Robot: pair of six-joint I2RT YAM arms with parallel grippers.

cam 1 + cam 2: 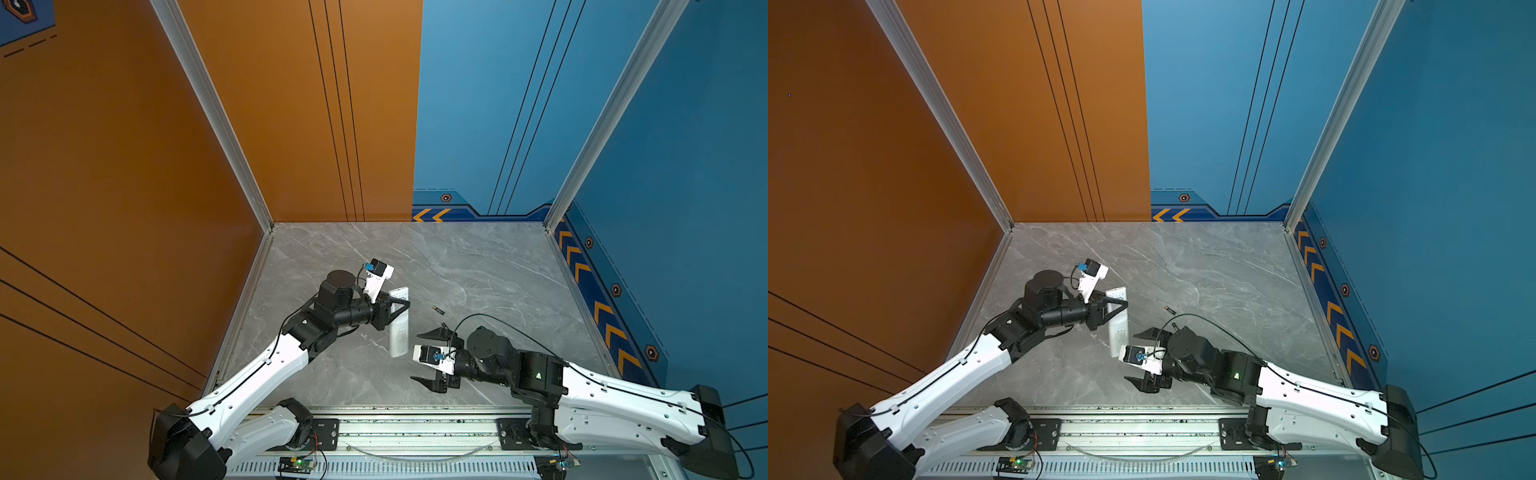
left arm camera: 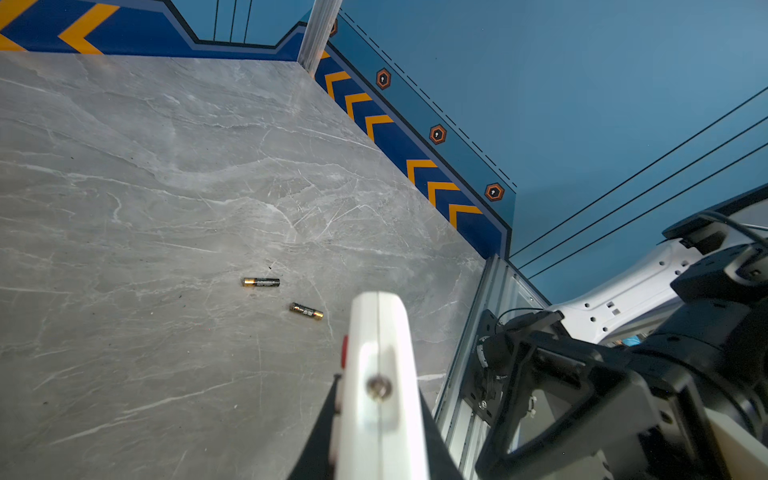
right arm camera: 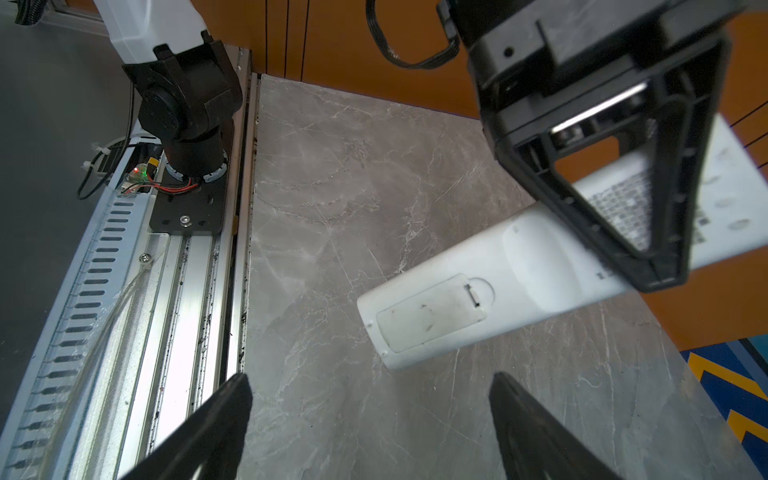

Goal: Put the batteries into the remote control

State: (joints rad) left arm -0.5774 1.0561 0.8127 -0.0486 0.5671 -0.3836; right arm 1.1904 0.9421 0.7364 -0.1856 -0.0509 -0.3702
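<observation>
White remote control: long slim plastic bar. It appears held off the surface and runs near-to-far in both top views. Its plain back faces your right wrist camera.
Battery cover: small white rectangular panel, seated closed in the back of the remote control near its free end.
Left gripper: your black fingers are pressed onto opposite faces of the remote control near its far end, pinching it firmly.
Right gripper: jaws are spread wide with nothing between them. It sits just beside the near end of the remote control without touching it. In the right wrist view the cover end lies just ahead of the open gap.
Batteries: two slim black cylinders with gold ends, lying flat on the tabletop. The second one is near the first but apart from it. In a top view you can pick out one to the right of the remote control; you cannot place the other with confidence.
Tabletop: grey marble-pattern slab.
</observation>
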